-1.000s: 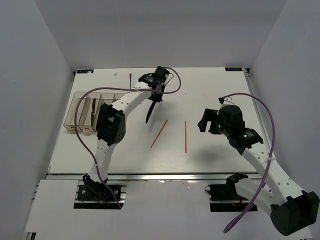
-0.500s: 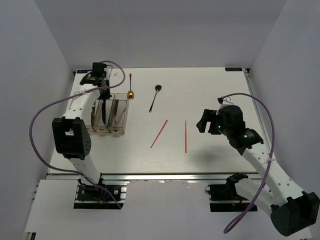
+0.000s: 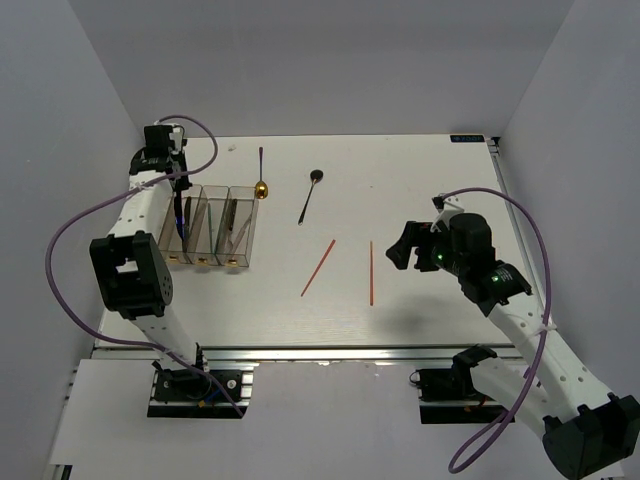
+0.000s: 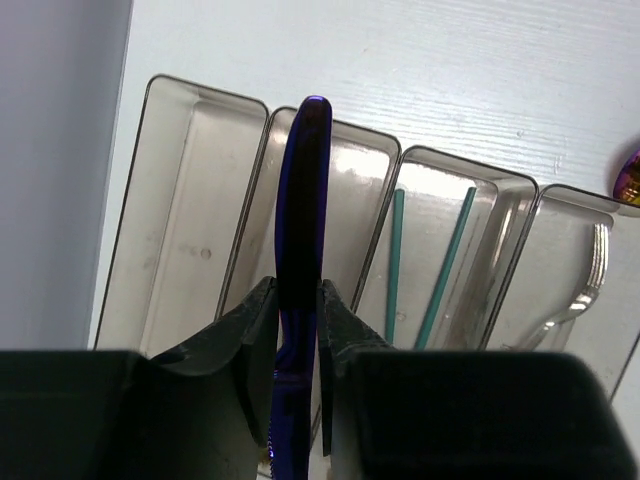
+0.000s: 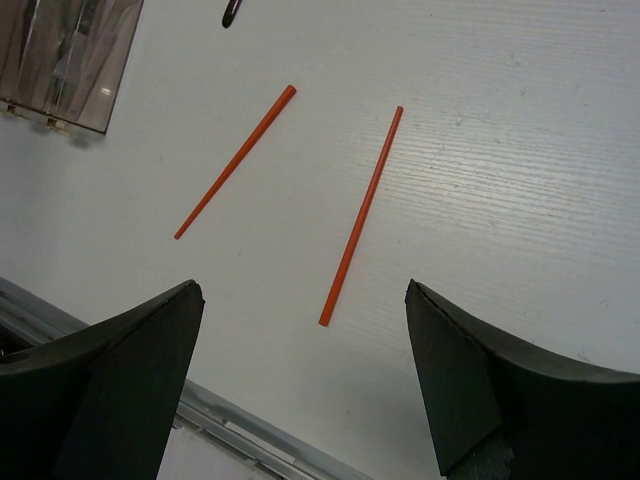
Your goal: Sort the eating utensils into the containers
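The knife [image 4: 305, 200] is held in the left fingers [image 4: 258, 315], which are closed on its flat sides low on the handle, just above the toothed blade. It is carried over the bins [image 3: 210, 188] at 10 o'clock on the worktop [image 3: 420, 180], lined up with the second bin from the left. Whether its tip is already inside cannot be told.

The knife is judged light and stiff. Its glossy handle is likely slippery, so the flat sides are to be gripped, never the edges.

It has a slim handle of deep blue-violet with a rounded end. Only a short toothed stretch of the blade is seen.

Two teal chopsticks [image 4: 447, 265] lie in the third bin and a silver fork [image 4: 585, 290] in the fourth.

The right fingers [image 5: 150, 340] are spread wide and hold nothing. They are to the right of two orange-red chopsticks [image 5: 362, 215], which lie apart near the centre of the worktop. These are judged light, thin and prone to roll, and are best taken at mid-length.
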Available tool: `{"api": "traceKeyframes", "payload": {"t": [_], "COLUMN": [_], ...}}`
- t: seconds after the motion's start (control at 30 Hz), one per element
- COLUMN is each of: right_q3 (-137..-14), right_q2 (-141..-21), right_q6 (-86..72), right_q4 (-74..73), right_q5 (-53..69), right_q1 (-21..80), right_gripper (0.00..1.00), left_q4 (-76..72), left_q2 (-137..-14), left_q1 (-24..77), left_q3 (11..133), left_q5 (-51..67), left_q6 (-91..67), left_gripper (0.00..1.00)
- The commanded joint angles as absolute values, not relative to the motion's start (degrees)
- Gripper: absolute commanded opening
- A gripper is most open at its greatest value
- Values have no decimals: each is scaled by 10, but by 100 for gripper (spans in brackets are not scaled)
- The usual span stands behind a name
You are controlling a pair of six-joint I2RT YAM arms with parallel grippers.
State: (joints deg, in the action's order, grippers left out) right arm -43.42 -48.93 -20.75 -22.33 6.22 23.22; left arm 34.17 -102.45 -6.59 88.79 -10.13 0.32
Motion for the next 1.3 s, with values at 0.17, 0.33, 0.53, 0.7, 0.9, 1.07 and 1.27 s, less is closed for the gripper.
{"api": "traceKeyframes", "payload": {"t": [0.17,0.33,0.53,0.7,0.9,1.07,1.27], "right_q3": [-420,-414,-413,-415,-414,-422,-427], "right_q2": [-457,-448,-449,-454,-457,-463,-471], "right_q6": [-204,-204,-203,-201,-201,-200,-199], "right_q4": [-193,-192,-189,-192,-193,-200,-200], "right_q5": [101,105,104,101,93,87,76], "right_q1": [230,229,230,230,229,230,230], "right_gripper": [87,87,87,87,87,87,87], "left_q4": [187,142,80,53,53,55,63], "left_q2": [-975,-977,-969,-975,-967,-940,-915], "left_q1": [-76,-80,-87,-91,-91,-91,-91], "left_q3": [816,787,725,703,709,709,736], "left_q5": [-100,-105,-87,-81,-90,-88,-113], "left_q6": [118,129,119,103,76,70,29], "left_gripper": [0,0,0,1,47,65,73]}}
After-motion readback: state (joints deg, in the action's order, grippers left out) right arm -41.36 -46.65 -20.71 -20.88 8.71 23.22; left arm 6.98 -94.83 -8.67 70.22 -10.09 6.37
